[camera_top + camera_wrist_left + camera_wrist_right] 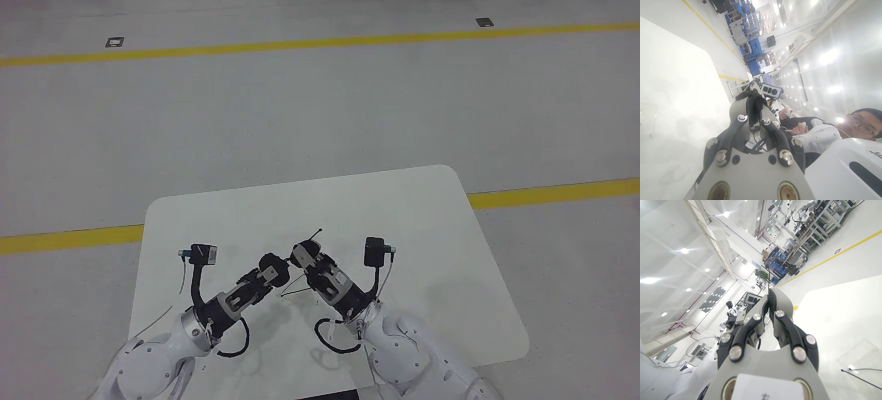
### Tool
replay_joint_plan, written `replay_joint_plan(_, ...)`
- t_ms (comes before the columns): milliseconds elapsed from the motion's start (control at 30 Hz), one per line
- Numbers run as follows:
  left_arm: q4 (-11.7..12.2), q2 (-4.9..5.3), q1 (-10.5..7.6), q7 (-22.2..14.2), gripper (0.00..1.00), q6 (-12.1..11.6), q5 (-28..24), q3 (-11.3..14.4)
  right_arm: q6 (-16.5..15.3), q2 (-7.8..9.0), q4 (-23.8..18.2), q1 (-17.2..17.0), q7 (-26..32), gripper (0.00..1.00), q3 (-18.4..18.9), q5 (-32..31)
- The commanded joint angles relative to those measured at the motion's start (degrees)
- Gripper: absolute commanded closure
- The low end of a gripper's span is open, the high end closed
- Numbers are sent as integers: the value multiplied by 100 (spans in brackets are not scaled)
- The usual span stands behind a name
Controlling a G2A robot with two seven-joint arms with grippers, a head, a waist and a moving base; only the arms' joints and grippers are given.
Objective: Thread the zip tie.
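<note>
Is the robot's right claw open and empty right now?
No, the right gripper is shut on a thin black zip tie that sticks out past its fingertips.

**Tally at the bench**

We count three black zip ties: one in the right gripper and two on the bench (861, 379). There are two end effectors, the left end effector (753, 91) and the right end effector (769, 293). We also count one bench (829, 317) and one clear plastic sheet (865, 351).
</note>
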Motion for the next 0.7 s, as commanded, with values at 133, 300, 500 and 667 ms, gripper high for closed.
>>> replay_joint_plan(133, -2, 20, 0, 49, 100, -1, 7, 14, 0, 8, -48, -8, -48, 13, 18, 16)
replay_joint_plan(300, -6, 38, -6, 86, 100, -11, 17, 33, 0, 24, -70, -21, -49, 8, 36, 3)
replay_joint_plan(500, -46, 55, -17, 156, 100, 11, -98, 33, 0, 64, -133, -80, -113, 0, 113, -116)
replay_joint_plan(667, -147, 53, -35, 101, 100, 161, -927, 57, 0, 169, -285, -282, -486, 0, 325, -769)
